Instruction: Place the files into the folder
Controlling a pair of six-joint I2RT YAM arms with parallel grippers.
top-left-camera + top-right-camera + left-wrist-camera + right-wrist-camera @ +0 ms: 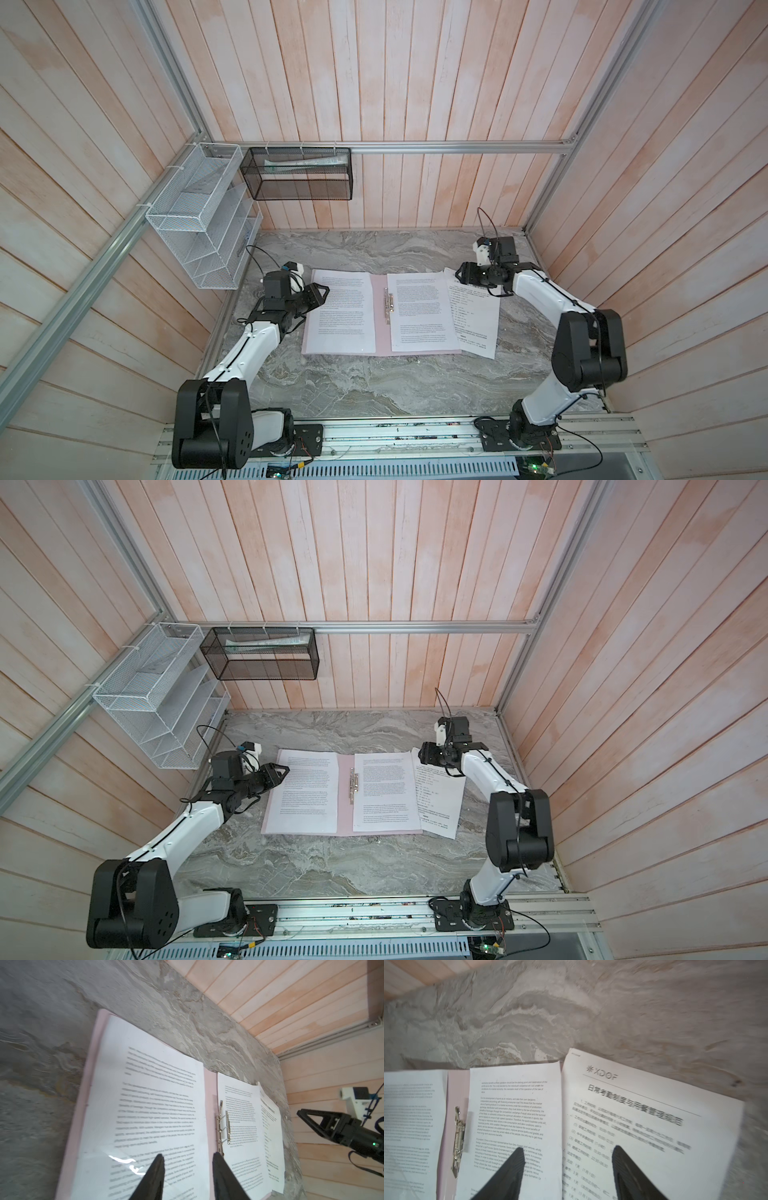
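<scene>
Open pink folder (380,332) lying flat at the middle of the marble table (374,386), its spine running near to far and carrying a silver clip (388,307). The files are three printed sheets. The left sheet (338,316) rests on the folder's left flap and the right sheet (419,311) on its right flap. The logo sheet (478,320), tilted, lies on the table at the right and overlaps the folder's right edge; which lies uppermost there I cannot tell. My left claw (325,289) hangs above the left edge of the left sheet, toward its far end, with its fingers (158,1167) parted and nothing between them. My right claw (459,272) hangs above the far end of the logo sheet. Its fingers (515,1159) are spread wide and empty, one over the right sheet and one over the logo sheet.
</scene>
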